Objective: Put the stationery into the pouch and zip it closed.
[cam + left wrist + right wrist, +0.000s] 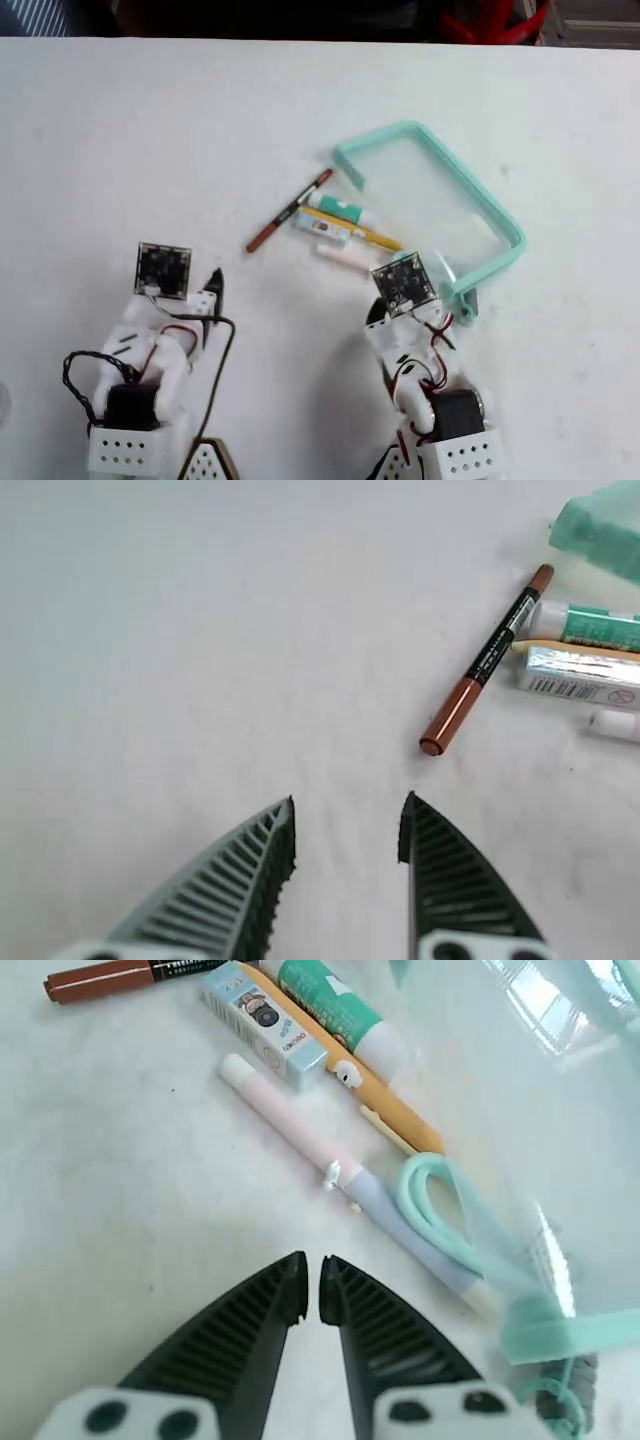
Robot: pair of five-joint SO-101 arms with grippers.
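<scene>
A clear pouch (430,190) with teal trim lies flat at centre right. Beside its open end lies the stationery: a brown marker (290,210), a green-and-white glue stick (335,207), a small eraser box (320,226), a yellow pen (365,234) and a pink-lavender pen (345,255). My left gripper (348,825) is open over bare table, a short way from the brown marker (487,660). My right gripper (312,1285) is nearly shut and holds nothing. It hangs just short of the pink-lavender pen (300,1125), near the pouch's teal loop (440,1220).
The white table (150,130) stretches wide to the left and far side. Both arm bases stand at the near edge. The pouch's teal zipper end (465,300) lies close beside the right arm.
</scene>
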